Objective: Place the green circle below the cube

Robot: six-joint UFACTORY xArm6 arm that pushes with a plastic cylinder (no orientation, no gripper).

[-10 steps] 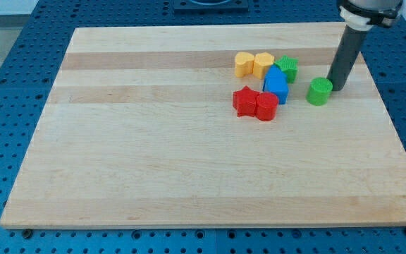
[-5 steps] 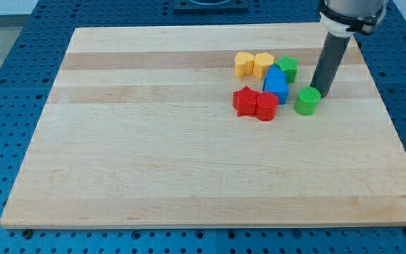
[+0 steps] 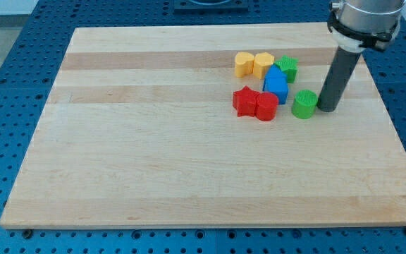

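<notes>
The green circle [image 3: 304,104] is a short green cylinder on the wooden board, right of the block cluster. My tip [image 3: 328,109] rests on the board just to the view's right of it, touching or nearly touching its side. The blue cube [image 3: 276,86] sits up and to the left of the green circle, a small gap between them.
Two yellow blocks [image 3: 253,64] lie above the blue cube. A green star-like block [image 3: 286,68] is to their right. Two red blocks [image 3: 255,104] touch each other left of the green circle. The board's right edge [image 3: 390,127] is near my tip.
The green circle has slid left and slightly down toward the red blocks. My tip went left with it, then shifted to its right side, lower on the board.
</notes>
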